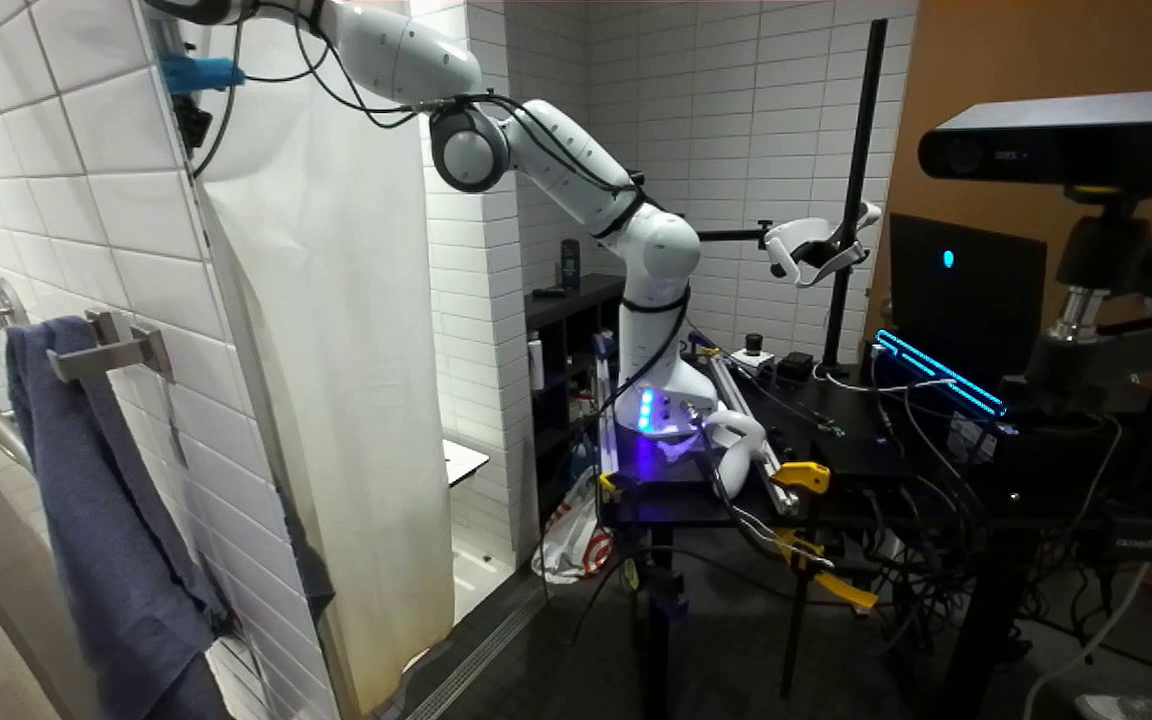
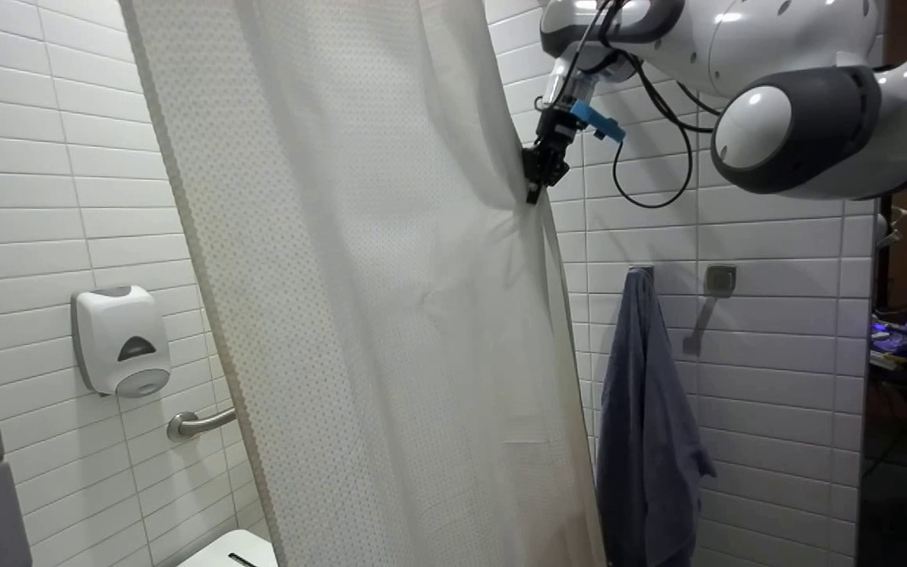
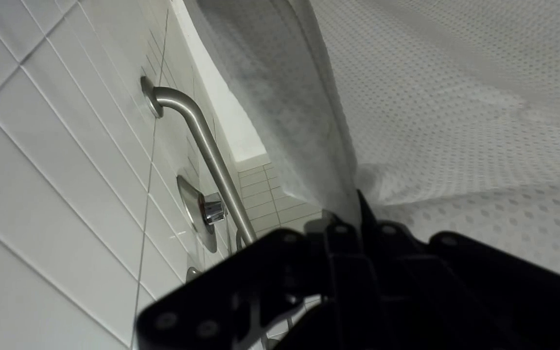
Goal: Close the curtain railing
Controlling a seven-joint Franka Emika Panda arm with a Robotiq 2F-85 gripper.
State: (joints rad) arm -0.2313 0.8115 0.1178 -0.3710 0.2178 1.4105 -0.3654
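Ok, hand (image 2: 536,187) grips curtain (image 2: 390,276) nr its R edge, w/ blue-gray towel (image 2: 646,441) hanging farther R, in an exterior view.

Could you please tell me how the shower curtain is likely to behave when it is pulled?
The shower curtain is probably floppy, hanging in soft folds. Its thin-looking fabric suggests it may be light for its size. Pulling would likely bunch it locally, as creases fan out from where the fingers pinch it.
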